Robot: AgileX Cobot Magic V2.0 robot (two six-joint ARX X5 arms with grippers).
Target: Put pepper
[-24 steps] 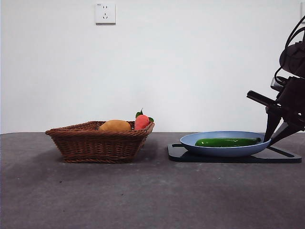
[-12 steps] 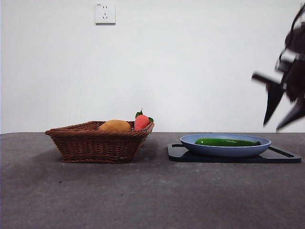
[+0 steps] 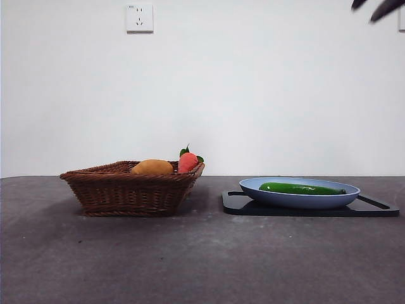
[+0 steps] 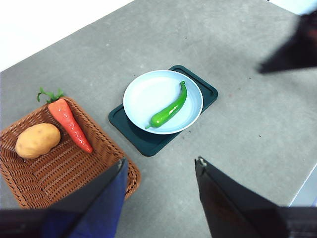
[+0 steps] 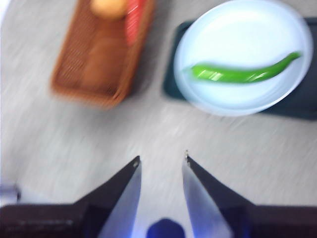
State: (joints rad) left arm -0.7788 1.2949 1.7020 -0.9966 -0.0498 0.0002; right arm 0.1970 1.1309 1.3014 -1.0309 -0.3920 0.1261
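The long green pepper [image 3: 300,188] [image 4: 169,110] [image 5: 242,73] lies in the blue plate [image 3: 250,187] [image 4: 143,91] [image 5: 237,29], which rests on a dark tray [image 3: 237,205] [image 4: 143,141]. My right gripper [image 5: 161,158] is open and empty, high above the table, and shows only as dark tips [image 3: 376,7] at the front view's top right corner. My left gripper [image 4: 161,166] hangs open and empty, high above the table between basket and tray.
A wicker basket [image 3: 101,190] [image 4: 29,181] [image 5: 86,74] left of the tray holds a potato [image 3: 152,167] [image 4: 37,140] and a carrot [image 3: 188,161] [image 4: 71,125]. A wall socket [image 3: 140,17] is on the white wall behind.
The right gripper has risen from beside the plate's right rim up to the top right corner of the front view. The pepper stays in the plate.
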